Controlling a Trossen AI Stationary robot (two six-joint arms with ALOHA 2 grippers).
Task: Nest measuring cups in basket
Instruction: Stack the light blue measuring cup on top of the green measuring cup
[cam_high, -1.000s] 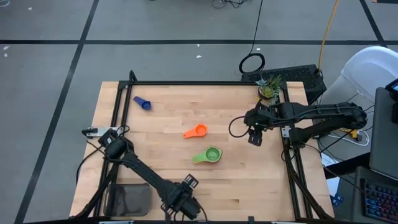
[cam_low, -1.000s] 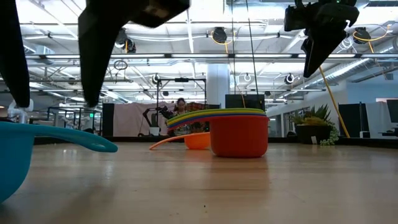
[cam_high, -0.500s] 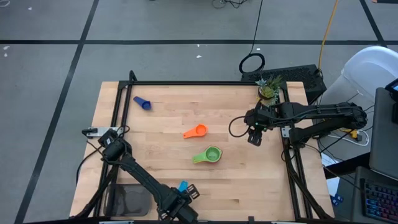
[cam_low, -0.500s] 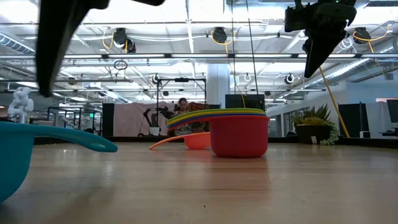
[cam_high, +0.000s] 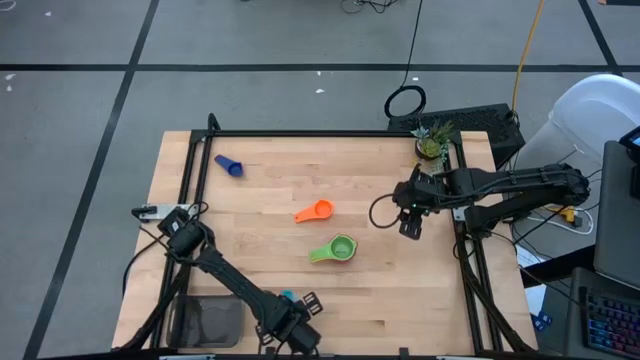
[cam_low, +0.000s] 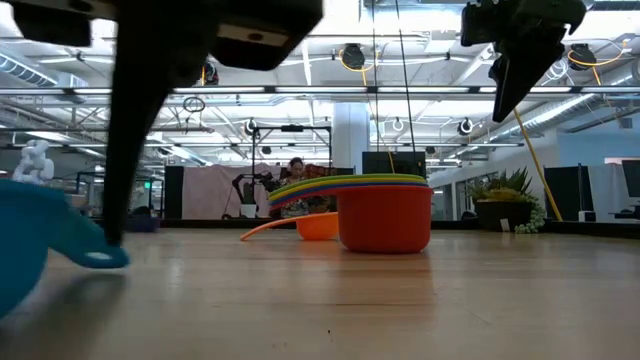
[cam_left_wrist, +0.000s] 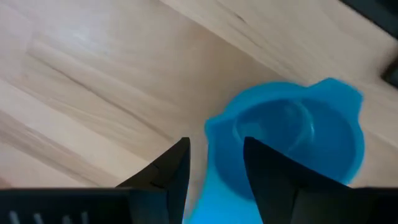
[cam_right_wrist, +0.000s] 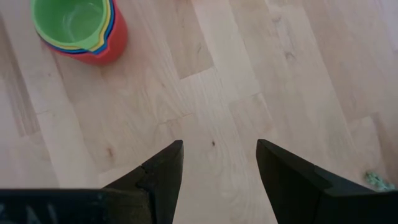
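Observation:
My left gripper is at the table's near edge, right of the dark grey basket, with its fingers on either side of the light blue measuring cup. In the low view this cup sits tilted. A nested stack of cups, red outermost and green innermost, stands mid-table, also seen in the right wrist view. An orange cup lies beyond it. A small dark blue cup lies near the far left corner. My right gripper hangs open above the table's right side. My left gripper has the light blue cup's flat handle between its two fingers, which come from above and lie along the handle. The bowl reaches out past the fingertips. The cup is tilted, handle end low, bowl side on the table.
A potted plant stands at the far right corner. Black frame rails run along the table's far, left and right edges. Bare wood lies between the stack and the basket. A person shows far off in the room.
My left gripper has come down over the light blue cup at the near edge with its open fingers about its handle. The cup has tipped and turned: its handle end has dropped and swung toward the bowl's side in the low view. The stack and orange cup have stayed put.

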